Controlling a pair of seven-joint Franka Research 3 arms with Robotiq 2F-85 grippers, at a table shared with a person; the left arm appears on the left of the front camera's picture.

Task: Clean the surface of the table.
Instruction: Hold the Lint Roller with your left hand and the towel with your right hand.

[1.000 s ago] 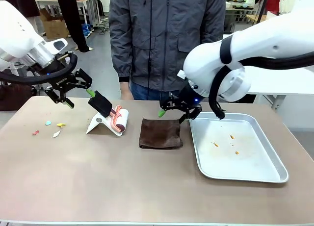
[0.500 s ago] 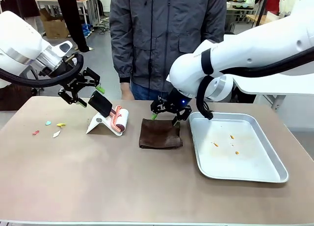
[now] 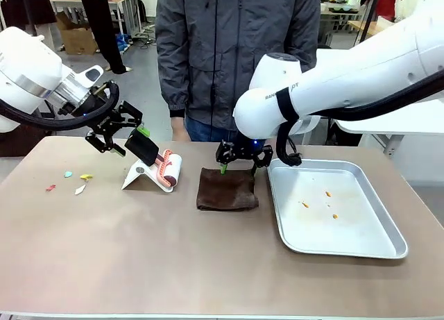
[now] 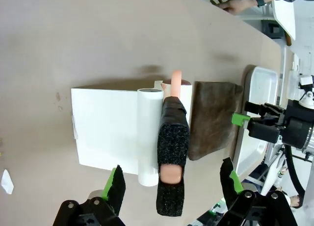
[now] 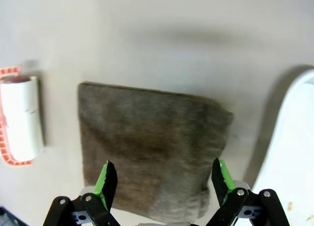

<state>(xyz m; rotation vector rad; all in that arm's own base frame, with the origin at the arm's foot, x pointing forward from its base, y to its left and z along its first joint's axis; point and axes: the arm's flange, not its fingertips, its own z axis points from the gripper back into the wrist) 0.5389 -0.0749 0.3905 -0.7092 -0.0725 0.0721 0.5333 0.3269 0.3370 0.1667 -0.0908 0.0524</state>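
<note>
Right pincer [image 3: 238, 167] slid left, table [image 3: 139, 250] beneath.

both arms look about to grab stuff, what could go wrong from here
The left tool is open astride the lint roller's handle, which rests on a light white stand; an off-centre squeeze could tip both. The right tool hangs open over the folded brown cloth beside the tray; it might pinch one layer or bump the rim.

The large matte brownish-taupe table [image 3: 139, 257] is edged in thin pale trim. The dark brown folded cloth [image 3: 226, 189] is faintly mottled. The shallow silver metal tray [image 3: 350, 240] is flecked with orange crumbs [image 3: 327, 194] — red, teal, yellow and white scraps [image 3: 80, 189] are seen elsewhere. The white cylindrical roller [image 3: 172, 169] is trimmed salmon-pink, its handle [image 3: 142, 146] wrapped black.
</note>
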